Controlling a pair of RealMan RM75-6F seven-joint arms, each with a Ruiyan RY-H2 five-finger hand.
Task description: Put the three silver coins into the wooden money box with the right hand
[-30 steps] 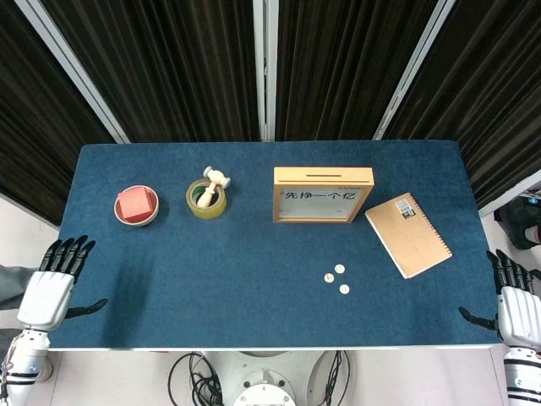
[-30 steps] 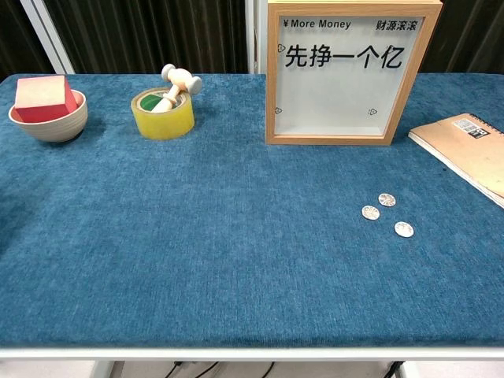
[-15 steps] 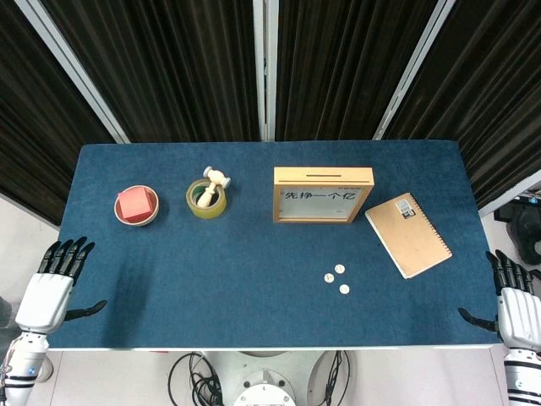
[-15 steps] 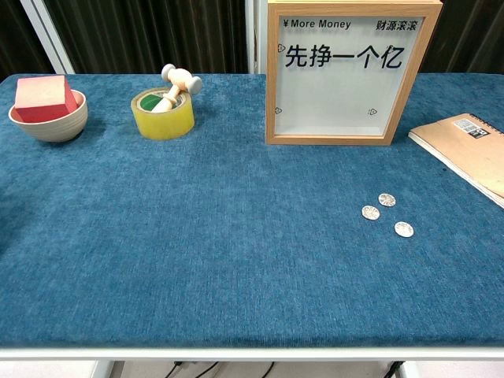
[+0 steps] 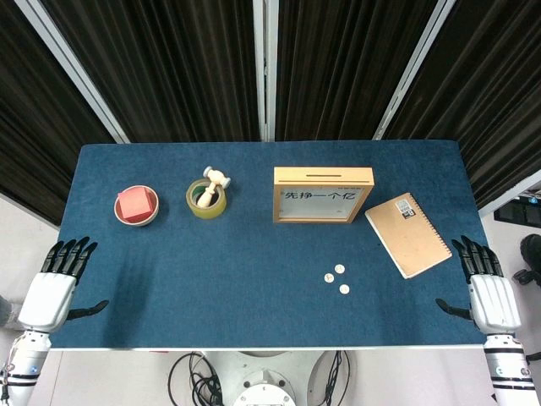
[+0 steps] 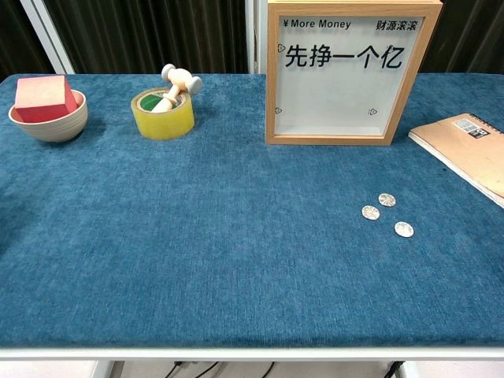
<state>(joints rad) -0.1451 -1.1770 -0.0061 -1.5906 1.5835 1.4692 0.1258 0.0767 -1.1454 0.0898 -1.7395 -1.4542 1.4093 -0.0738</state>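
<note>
Three silver coins [image 5: 336, 277] lie flat on the blue table [image 5: 254, 254], a little right of centre and low in the head view, in a loose triangle: one at the upper right [image 5: 340, 269], one at the left [image 5: 329, 277], one lowest [image 5: 345, 288]. None touches another. The chest view shows the same cluster [image 6: 387, 213] in the lower right of the frame, apart from everything else.

The right hand [image 5: 483, 283] sits at the lower right edge of the head view, just off the table's right border, fingers spread and pointing toward the top of the frame, thumb reaching in toward the table, holding nothing. The coins lie to its left and at roughly the same height in the frame, well apart from it, with bare cloth between. The left hand [image 5: 55, 281] rests beside the lower left corner, likewise spread and empty, and is much farther from the coins, so the right hand is both the nearer and the one the task names.

The money box [image 5: 323, 194] stands above the coins in the head view, with what seems to be a thin dark slot along its top edge, running left to right; the view is too small to be sure of its width. A brown notebook [image 5: 408, 233] lies between the box and the right hand, up and right of the coins. All three coins are outside the box.
</note>
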